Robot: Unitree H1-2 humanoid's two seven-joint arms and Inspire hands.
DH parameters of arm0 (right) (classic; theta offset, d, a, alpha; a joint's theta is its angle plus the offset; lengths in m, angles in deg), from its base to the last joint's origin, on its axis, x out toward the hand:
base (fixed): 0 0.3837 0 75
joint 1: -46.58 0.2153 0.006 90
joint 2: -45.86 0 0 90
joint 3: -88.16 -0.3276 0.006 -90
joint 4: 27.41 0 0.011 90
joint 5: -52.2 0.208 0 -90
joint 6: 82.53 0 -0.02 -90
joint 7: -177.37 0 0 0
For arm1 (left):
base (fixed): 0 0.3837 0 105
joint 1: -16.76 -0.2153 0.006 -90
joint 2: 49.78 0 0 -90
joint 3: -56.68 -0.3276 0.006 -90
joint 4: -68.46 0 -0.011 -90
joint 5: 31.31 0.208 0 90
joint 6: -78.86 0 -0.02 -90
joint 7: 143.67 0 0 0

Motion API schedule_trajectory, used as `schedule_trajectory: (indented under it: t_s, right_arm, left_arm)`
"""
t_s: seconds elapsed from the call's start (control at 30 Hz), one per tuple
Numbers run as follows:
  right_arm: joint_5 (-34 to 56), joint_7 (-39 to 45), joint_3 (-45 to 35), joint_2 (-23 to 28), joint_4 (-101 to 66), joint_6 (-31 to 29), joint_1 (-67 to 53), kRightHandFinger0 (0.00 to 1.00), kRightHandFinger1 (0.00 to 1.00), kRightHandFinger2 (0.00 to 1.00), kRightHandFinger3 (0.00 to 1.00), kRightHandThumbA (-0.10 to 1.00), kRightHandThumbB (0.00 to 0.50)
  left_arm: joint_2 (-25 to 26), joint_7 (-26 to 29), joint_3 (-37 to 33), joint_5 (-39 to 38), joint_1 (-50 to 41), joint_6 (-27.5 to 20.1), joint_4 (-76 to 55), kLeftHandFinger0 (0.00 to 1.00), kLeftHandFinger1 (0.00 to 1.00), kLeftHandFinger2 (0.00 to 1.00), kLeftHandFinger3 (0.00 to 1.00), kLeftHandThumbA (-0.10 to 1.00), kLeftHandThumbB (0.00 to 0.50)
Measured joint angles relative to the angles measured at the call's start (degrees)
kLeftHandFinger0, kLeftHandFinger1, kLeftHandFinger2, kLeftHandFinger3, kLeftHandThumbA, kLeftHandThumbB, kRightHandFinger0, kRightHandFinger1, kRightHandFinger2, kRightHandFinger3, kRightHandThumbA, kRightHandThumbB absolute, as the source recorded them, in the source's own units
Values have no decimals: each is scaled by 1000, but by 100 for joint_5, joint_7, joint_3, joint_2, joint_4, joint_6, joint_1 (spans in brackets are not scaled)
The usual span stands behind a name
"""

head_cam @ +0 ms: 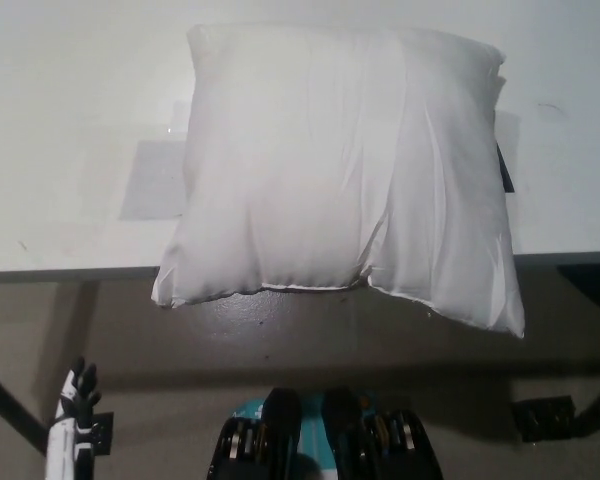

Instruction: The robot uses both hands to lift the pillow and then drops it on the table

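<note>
A large white pillow (345, 170) lies flat on the white table (70, 110). Its near corners hang over the table's front edge. My white left hand (72, 425) is low at the picture's lower left, below the table's edge and well clear of the pillow. It is open, with its dark fingertips (80, 382) pointing up and nothing in it. My black right hand is out of the picture.
A grey patch (152, 180) marks the table left of the pillow. A thin black strip (505, 168) shows at the pillow's right side. Below the table's front edge (60, 270) are the brown floor and a dark slanting table leg (8, 412).
</note>
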Motion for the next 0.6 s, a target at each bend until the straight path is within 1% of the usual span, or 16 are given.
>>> schedule_trajectory:
  t_s: [0.03, 0.07, 0.1, 0.13, 0.17, 0.27, 0.33, 0.37, 0.4, 0.43, 0.47, 0.5, 0.53, 0.6]
  right_arm:
    - [-8, -13, 23, -8, 90, -81, 9, 1000, 1000, 1000, 1000, 1000, 190]
    - [-12, -27, 43, -10, 147, -170, 19, 1000, 1000, 1000, 1000, 1000, 197]
    - [-14, -41, 59, -11, 200, -263, 31, 1000, 1000, 1000, 1000, 1000, 204]
    - [-17, -51, 66, -10, 240, -351, 47, 1000, 1000, 1000, 1000, 1000, 204]
    - [-24, -64, 67, -10, 260, -408, 62, 1000, 1000, 1000, 1000, 1000, 204]
    - [-55, -96, 67, -8, 276, -527, 105, 1000, 1000, 1000, 1000, 1000, 204]
    - [-91, -120, 66, -1, 287, -595, 131, 1000, 1000, 1000, 1000, 1000, 207]
    - [-109, -129, 66, 2, 292, -620, 142, 1000, 1000, 1000, 1000, 1000, 201]
    - [-131, -136, 66, 8, 296, -641, 155, 1000, 1000, 1000, 1000, 1000, 200]
    - [-136, -140, 66, 9, 298, -648, 162, 1000, 1000, 1000, 1000, 1000, 207]
    - [-149, -150, 66, 14, 306, -672, 172, 1000, 1000, 1000, 1000, 1000, 209]
    - [-155, -152, 66, 17, 303, -682, 173, 1000, 1000, 1000, 1000, 1000, 201]
    - [-168, -153, 66, 22, 299, -693, 172, 1000, 1000, 1000, 1000, 1000, 192]
    - [-181, -153, 68, 31, 296, -700, 166, 1000, 1000, 1000, 1000, 1000, 190]
  left_arm:
    - [-16, -13, -4, -37, 0, -25, 1, 1000, 1000, 1000, 1000, 1000, 80]
    - [-21, -23, -4, -58, 1, -47, 1, 1000, 1000, 1000, 1000, 1000, 87]
    - [-19, -34, -4, -78, 3, -73, 1, 1000, 1000, 1000, 1000, 1000, 107]
    - [-17, -44, -2, -102, 4, -106, 1, 1000, 1000, 1000, 1000, 1000, 111]
    - [-17, -57, 0, -130, 7, -136, 3, 1000, 1000, 1000, 1000, 1000, 146]
    - [-15, -100, 9, -205, 8, -198, 18, 1000, 1000, 1000, 1000, 1000, 113]
    - [-17, -123, 15, -242, 8, -234, 21, 1000, 1000, 1000, 1000, 1000, 111]
    - [-16, -132, 17, -251, 10, -243, 21, 1000, 1000, 1000, 1000, 1000, 124]
    - [-16, -144, 19, -262, 13, -251, 22, 1000, 1000, 1000, 1000, 1000, 125]
    - [-16, -147, 20, -266, 15, -255, 22, 1000, 1000, 1000, 1000, 1000, 142]
    - [-16, -150, 22, -273, 20, -257, 21, 1000, 1000, 1000, 1000, 1000, 144]
    - [-16, -152, 25, -281, 22, -258, 21, 1000, 1000, 1000, 1000, 1000, 137]
    - [-16, -158, 33, -296, 22, -260, 20, 1000, 1000, 1000, 1000, 1000, 116]
    - [-13, -165, 38, -308, 17, -261, 20, 1000, 1000, 1000, 1000, 1000, 115]
